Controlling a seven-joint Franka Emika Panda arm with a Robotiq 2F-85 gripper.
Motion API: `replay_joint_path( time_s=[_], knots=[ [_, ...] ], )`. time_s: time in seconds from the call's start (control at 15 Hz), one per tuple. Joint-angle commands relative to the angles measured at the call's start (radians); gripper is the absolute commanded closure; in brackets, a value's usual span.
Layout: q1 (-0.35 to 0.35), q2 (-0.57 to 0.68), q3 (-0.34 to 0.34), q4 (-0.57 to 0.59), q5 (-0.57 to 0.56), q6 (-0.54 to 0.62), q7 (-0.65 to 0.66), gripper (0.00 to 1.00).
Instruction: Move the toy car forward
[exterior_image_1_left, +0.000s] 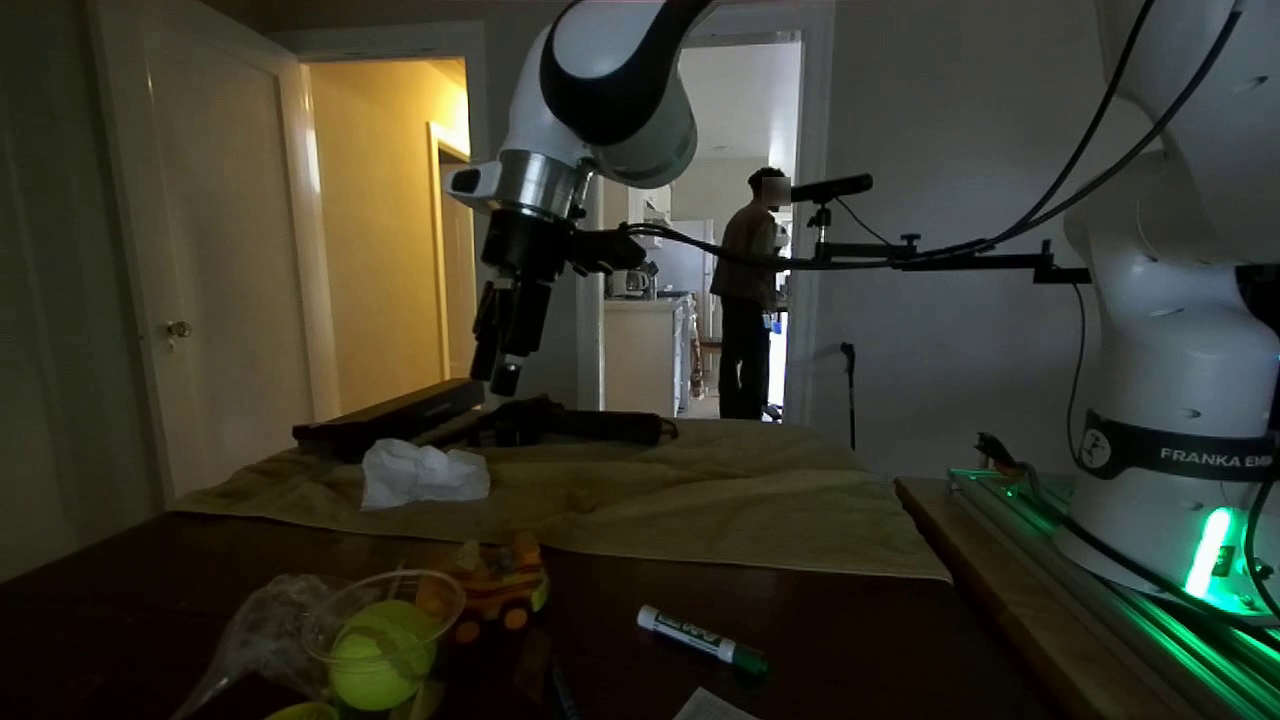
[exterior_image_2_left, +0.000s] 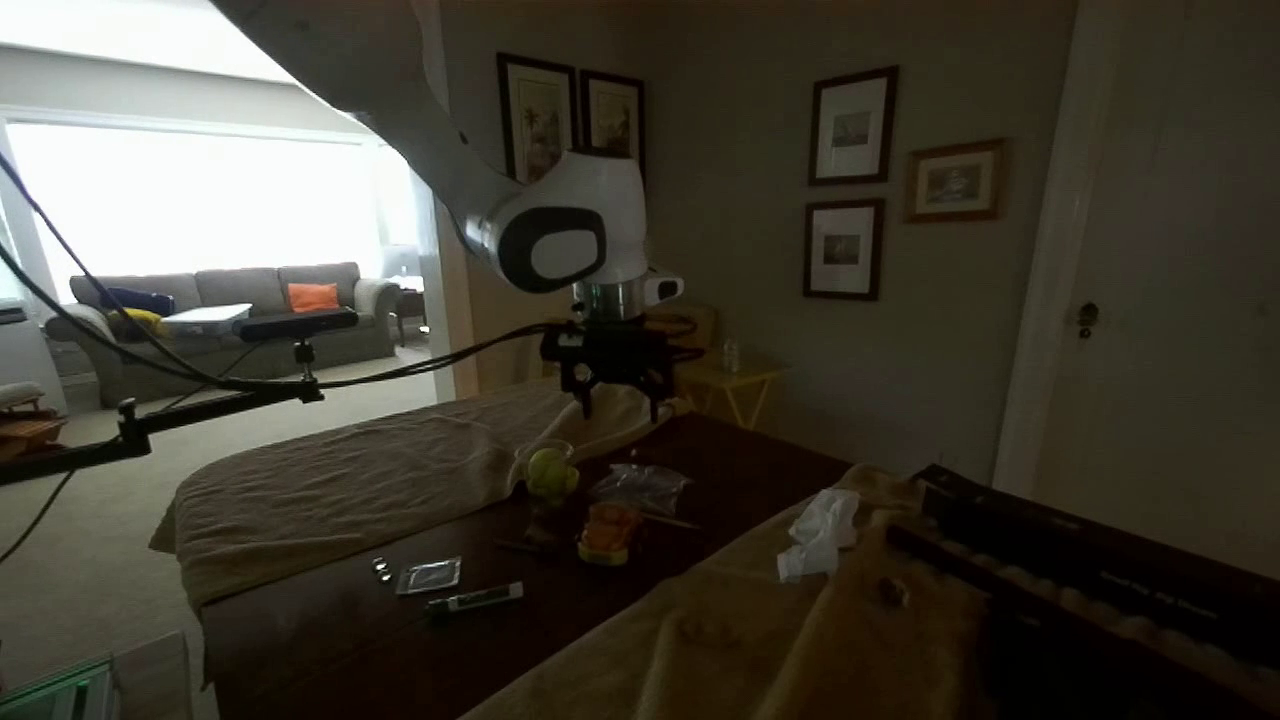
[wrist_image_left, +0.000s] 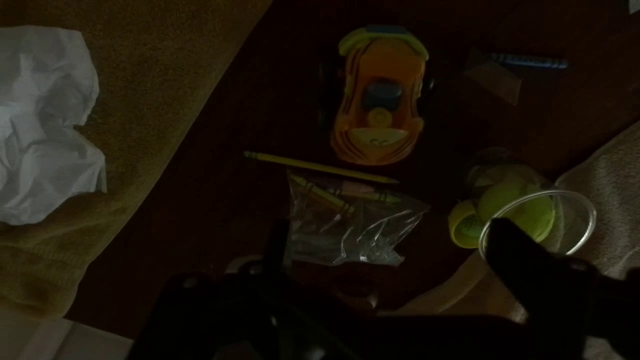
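Dim light over a dark tabletop (wrist_image_left: 210, 200). I log my wrist view, left to right: crumpled white tissue (wrist_image_left: 45, 125) on a tan towel (wrist_image_left: 150, 90); yellow pencil (wrist_image_left: 320, 167); transparent bag (wrist_image_left: 365, 240) just below it; orange toy car (wrist_image_left: 380, 95) on the tabletop, farther up the view than pencil and bag; gripper (wrist_image_left: 390, 232) along the bottom, fingers (wrist_image_left: 515, 255) spread well apart; blue crayon (wrist_image_left: 532, 61); transparent cup (wrist_image_left: 593, 217) holding a yellow-green ball (wrist_image_left: 515, 210).

Arches arm (exterior_image_2_left: 430, 130) in from upper left of an exterior view | points gripper (exterior_image_2_left: 621, 408) down near centre | holds fingers (wrist_image_left: 515, 260) wide apart, low in wrist view
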Motion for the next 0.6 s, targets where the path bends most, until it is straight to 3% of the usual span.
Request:
replay_joint_path(
  time_s=[0.0,0.53],
  knots=[
    [-0.048,0.002,0.052,0.001,-0.02,0.001,0.018,0.0],
    [-0.039,0.016,0.092,-0.051,-0.006,0.025,0.084,0.0]
  ],
)
